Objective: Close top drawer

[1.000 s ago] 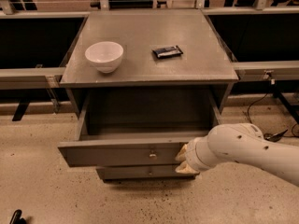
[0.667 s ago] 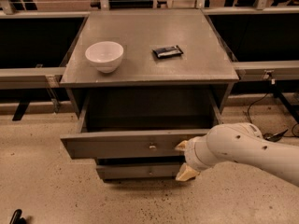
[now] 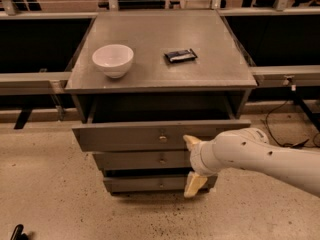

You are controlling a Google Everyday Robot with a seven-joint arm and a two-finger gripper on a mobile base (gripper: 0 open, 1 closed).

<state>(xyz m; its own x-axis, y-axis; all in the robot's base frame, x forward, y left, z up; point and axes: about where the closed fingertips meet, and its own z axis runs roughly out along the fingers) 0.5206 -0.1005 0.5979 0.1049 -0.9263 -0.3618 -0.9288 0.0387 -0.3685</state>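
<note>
Three drawer fronts are showing on the near face of the grey bench [image 3: 150,29]. Only the top drawer [image 3: 120,137] is sticking out toward the near side, leaving a dark gap between its front panel and the bench top above. I am judging the task as not yet finished: the drawer is standing partly open, so a push toward the far side is what is remaining.

The gripper [image 3: 193,163] is sitting in front of the drawer stack, just right of the centre knobs. Its two tan fingers [image 3: 192,141] are spreading wide apart and gripping nothing. The upper one is lying at the lower edge of the top drawer's front, and the lower one is hanging in front of the bottom drawer [image 3: 140,184]. Whether the upper finger is pressing on the panel or merely sitting beside it, I cannot tell. The white arm [image 3: 260,156] is reaching in from the right.

Counting what is showing:
- One top drawer, the widest of the three.
- Two narrower drawers beneath it, the middle drawer [image 3: 130,160] and the bottom drawer, both looking shut.
- Three small round knobs, one at the centre of each front, the top knob [image 3: 162,138] being the clearest.
- One white bowl [image 3: 113,59] sitting on the left of the bench top.
- One dark packet [image 3: 180,56] lying to the right of the bowl, well apart from it.
- One arm carrying one gripper
</note>
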